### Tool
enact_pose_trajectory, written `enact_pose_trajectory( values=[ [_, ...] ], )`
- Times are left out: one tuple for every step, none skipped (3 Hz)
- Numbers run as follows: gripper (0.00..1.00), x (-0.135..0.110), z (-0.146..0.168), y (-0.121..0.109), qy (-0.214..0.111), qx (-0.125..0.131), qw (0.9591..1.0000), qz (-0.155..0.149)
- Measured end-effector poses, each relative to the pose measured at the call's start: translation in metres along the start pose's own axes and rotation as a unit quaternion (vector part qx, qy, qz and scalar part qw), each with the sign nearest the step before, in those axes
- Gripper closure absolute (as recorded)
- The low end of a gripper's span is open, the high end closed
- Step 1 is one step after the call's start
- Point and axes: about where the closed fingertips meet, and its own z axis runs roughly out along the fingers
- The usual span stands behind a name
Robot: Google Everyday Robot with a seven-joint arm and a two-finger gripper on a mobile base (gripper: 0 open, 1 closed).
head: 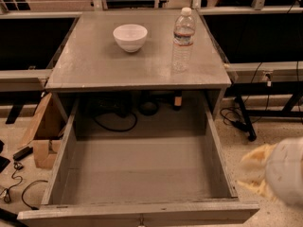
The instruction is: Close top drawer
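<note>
The top drawer is a wide grey wooden box pulled fully out toward me, and it is empty inside. Its front panel runs along the bottom edge of the view, with the top of a small metal knob just showing at its centre. My gripper is a blurred white and cream shape at the lower right, outside the drawer's right wall and near its front corner. It touches nothing.
The grey cabinet top carries a white bowl and an upright clear water bottle. A cardboard box and loose cables lie on the floor at left. Black cables hang behind the drawer.
</note>
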Motion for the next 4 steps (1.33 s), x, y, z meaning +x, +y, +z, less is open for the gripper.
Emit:
enact_pose_trajectory(
  values=[
    [0.96, 0.050, 0.072, 0.076, 0.030, -0.056, 0.9976, 0.030],
    [1.00, 0.079, 0.123, 0.122, 0.026, -0.088, 0.9948, 0.043],
    [1.00, 0.090, 0.161, 0.137, 0.002, -0.090, 0.9945, 0.054],
    [1.00, 0.090, 0.161, 0.137, 0.002, -0.090, 0.9945, 0.054]
  ],
)
